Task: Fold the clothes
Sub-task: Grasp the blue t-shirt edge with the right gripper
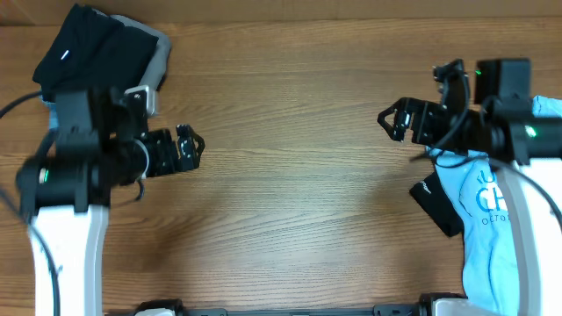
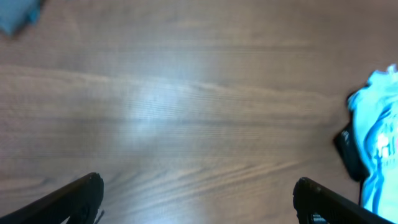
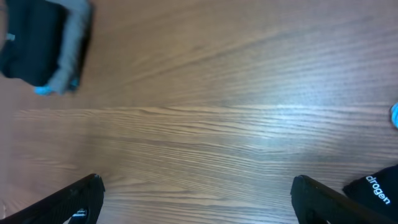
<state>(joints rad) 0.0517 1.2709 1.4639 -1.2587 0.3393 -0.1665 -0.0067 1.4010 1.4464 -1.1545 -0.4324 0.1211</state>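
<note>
Left pincer (image 1: 195, 146) and right pincer (image 1: 392, 120) both gape wide, empty. Crumpled light blue T-shirt (image 1: 487, 219) lies at right edge, beside the right pincer; folded black garment (image 1: 88, 48) lies upper left, behind its neighbour, on brown wooden worktop (image 1: 290, 193).

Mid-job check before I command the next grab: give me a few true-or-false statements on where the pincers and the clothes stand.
1. The left pincer and the right pincer are both open and hold nothing. True.
2. The light blue T-shirt lies spread flat mid-table. False: it lies bunched at the right end of the table, partly under the right arm.
3. A black garment tops a folded stack at the left end. True.
4. The left pincer grips that black garment. False: it hangs over bare wood, apart from the stack.
5. A black piece lies against the T-shirt's inner edge. True.
</note>
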